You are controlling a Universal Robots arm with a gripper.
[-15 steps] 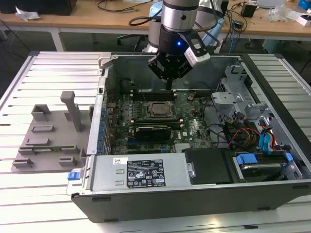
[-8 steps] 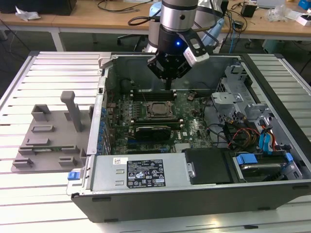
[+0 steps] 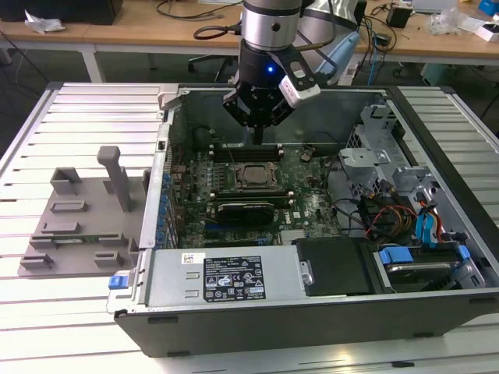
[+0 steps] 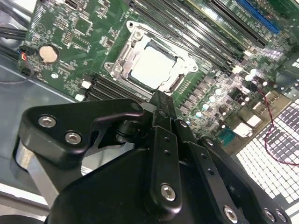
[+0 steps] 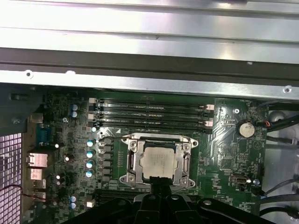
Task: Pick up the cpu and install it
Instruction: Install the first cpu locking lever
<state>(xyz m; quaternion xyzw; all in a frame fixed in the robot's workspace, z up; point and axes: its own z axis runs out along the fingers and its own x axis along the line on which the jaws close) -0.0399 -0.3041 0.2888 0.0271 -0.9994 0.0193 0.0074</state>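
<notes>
The cpu [image 3: 251, 176] lies flat inside the dark socket frame [image 3: 234, 187] on the green motherboard, its silvery lid facing up. It also shows in both wrist views [image 4: 152, 65] [image 5: 159, 161]. My gripper [image 3: 257, 139] hangs above the board just behind the socket, apart from the chip. The black fingers [image 4: 161, 107] come together in a narrow tip with nothing between them, and that tip [image 5: 159, 185] sits at the socket's edge in the first wrist view.
The open computer case [image 3: 164, 156] walls in the board on all sides. Memory slots [image 5: 149, 114] run beside the socket. Drive cages and cables [image 3: 390, 210] crowd the exterior view's right. A grey fixture tray [image 3: 78, 222] with an upright post lies outside the case at that view's left.
</notes>
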